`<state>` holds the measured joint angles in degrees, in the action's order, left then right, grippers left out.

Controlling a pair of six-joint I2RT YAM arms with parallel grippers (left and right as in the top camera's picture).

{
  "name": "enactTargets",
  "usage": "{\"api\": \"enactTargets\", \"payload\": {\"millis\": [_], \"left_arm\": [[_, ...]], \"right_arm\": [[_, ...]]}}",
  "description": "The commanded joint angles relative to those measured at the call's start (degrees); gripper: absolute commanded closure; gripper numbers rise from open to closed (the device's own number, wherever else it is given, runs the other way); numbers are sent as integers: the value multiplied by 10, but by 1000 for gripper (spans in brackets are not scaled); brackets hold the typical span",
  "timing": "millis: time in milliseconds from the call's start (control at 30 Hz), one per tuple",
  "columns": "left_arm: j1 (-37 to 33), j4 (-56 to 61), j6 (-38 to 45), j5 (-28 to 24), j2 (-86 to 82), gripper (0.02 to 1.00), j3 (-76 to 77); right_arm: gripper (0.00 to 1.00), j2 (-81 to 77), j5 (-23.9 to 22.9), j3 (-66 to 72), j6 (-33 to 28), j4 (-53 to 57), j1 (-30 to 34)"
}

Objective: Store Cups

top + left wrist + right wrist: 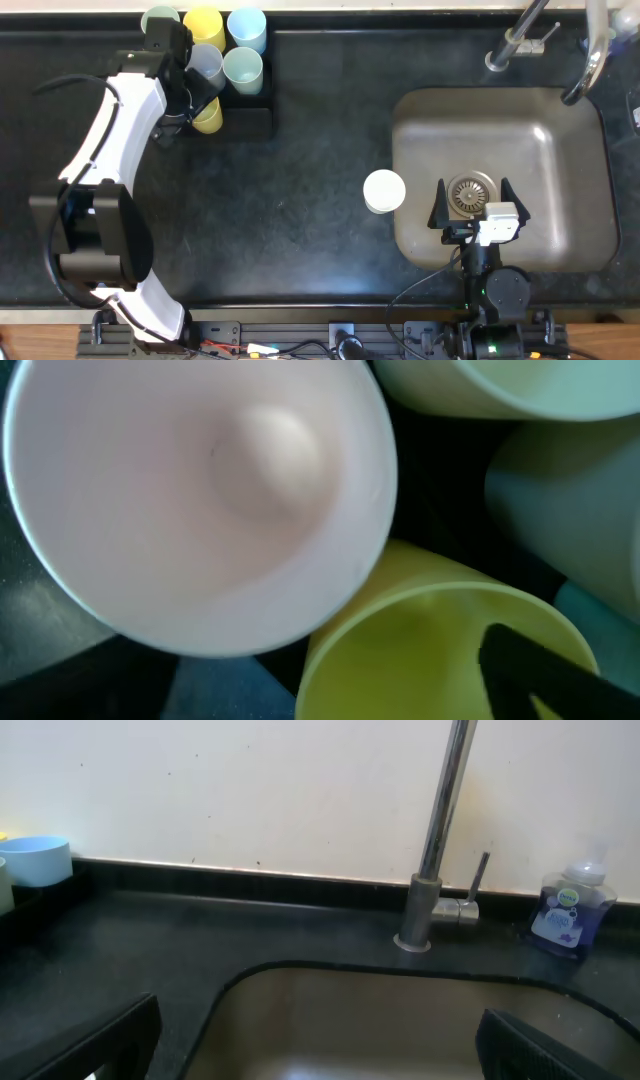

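A label is carried on the blue soap bottle beside the tap, with a green patch at its top, but its print is too small to be made out. No other lettering can be read.

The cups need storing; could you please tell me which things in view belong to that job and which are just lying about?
Job: white cup on the counter; yellow cup, blue cup and teal cup in the black rack.
Lying about: sink, tap, soap bottle.
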<state>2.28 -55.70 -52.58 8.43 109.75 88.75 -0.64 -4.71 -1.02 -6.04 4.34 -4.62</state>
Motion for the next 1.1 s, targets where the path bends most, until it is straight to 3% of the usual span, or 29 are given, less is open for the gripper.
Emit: {"api": "enactTargets", "payload": {"millis": [33, 233, 433, 600, 667, 733, 800, 833, 900, 1000, 1100], "left_arm": [[4, -1, 0, 7, -33, 18, 1], [6, -52, 2, 2, -160, 20, 1], [6, -205, 22, 3, -341, 18, -8], [6, -240, 41, 1, -529, 20, -153], [6, -210, 42, 26, -619, 20, -259], [6, -130, 66, 44, -718, 20, -379], [7, 0, 167, 29, -803, 20, -484], [7, 181, 324, -4, -882, 20, -590], [7, 365, 449, -38, -945, 20, -682], [3, 584, 515, -62, -1014, 20, -784], [3, 672, 516, -63, -1067, 20, -838]], "right_arm": [[3, 4, 3, 8, 3, -3, -3], [3, 4, 3, 8, 3, -3, -3], [3, 4, 3, 8, 3, -3, -3], [3, 4, 3, 8, 3, -3, -3], [3, 4, 3, 8, 3, -3, -3], [3, 4, 3, 8, 3, -3, -3], [3, 4, 3, 8, 3, -3, -3], [3, 4, 3, 8, 3, -3, -3], [7, 4, 3, 8, 3, -3, -3], [3, 4, 3, 8, 3, -3, -3], [3, 4, 3, 8, 3, -3, -3]]}}
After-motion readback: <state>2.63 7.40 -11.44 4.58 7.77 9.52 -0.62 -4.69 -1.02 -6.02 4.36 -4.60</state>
